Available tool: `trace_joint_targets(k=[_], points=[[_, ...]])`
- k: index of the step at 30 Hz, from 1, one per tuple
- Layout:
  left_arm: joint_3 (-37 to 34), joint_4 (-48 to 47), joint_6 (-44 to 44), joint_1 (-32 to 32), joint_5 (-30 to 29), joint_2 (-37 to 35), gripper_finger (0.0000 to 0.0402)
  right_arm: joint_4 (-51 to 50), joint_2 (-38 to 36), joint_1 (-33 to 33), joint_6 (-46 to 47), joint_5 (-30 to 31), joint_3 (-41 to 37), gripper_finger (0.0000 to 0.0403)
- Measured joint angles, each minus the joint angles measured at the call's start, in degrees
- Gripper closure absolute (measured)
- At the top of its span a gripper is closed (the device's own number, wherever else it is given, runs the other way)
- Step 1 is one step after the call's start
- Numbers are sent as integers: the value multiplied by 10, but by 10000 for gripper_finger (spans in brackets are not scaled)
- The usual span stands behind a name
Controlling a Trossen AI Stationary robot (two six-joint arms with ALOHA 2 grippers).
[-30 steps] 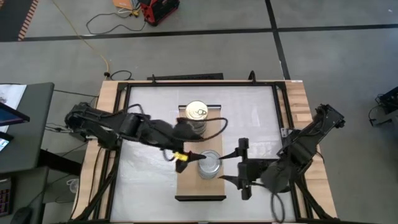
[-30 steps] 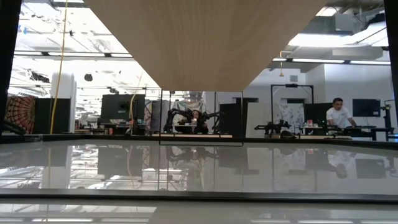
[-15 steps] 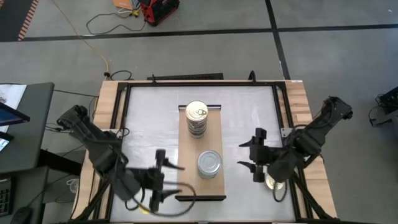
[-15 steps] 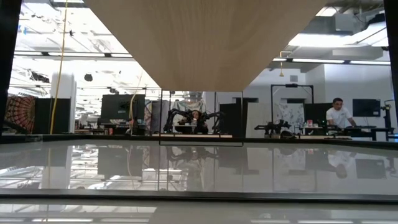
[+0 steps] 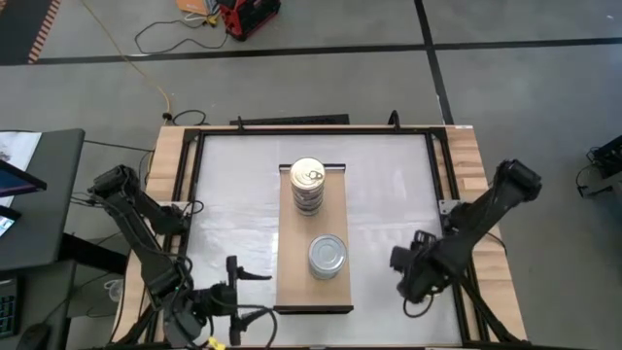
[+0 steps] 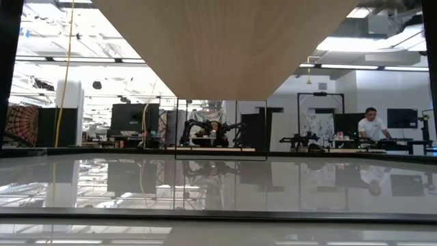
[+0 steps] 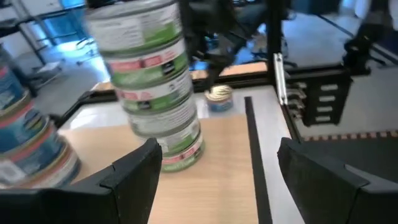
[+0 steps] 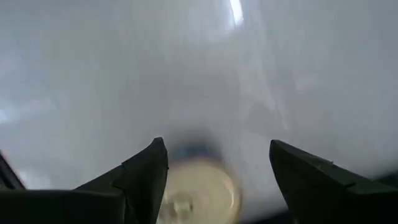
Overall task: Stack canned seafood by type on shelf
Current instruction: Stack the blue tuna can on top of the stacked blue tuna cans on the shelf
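White worktop (image 5: 233,194) carries the shelf (image 5: 292,287), where I count a gold-lidded stack (image 5: 308,185) and a silver stack (image 5: 328,257). One loose tin (image 8: 199,196) remains under my spread right hand (image 8: 217,171); left hand (image 7: 214,171) spread, empty.

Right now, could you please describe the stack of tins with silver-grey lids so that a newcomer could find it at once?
Find the long light-wood shelf lying down the middle of the white table. Two stacks of tins stand on it; the silver-lidded stack is the one nearer the arms' end, while its neighbour, the gold-lidded stack, is topped by a gold pull-tab lid.
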Motion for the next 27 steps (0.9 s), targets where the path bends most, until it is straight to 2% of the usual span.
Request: trace_joint_targets(k=[3, 7, 15, 20, 24, 27], points=[[-8, 6, -20, -4, -24, 0, 95, -24, 42, 21, 3, -62, 0, 101], [-8, 27, -19, -6, -60, 3, 95, -27, 83, 46, 0, -105, 0, 101], [0, 111, 29, -6, -144, -9, 95, -16, 114, 57, 5, -96, 1, 101], [0, 119, 41, -27, -130, -3, 95, -16, 142, 48, 4, -72, 1, 101], [0, 121, 41, -43, -145, -2, 95, -11, 168, 33, -20, -71, 1, 101], [0, 120, 41, -51, -146, -2, 95, -11, 160, 18, -15, -61, 6, 101]])
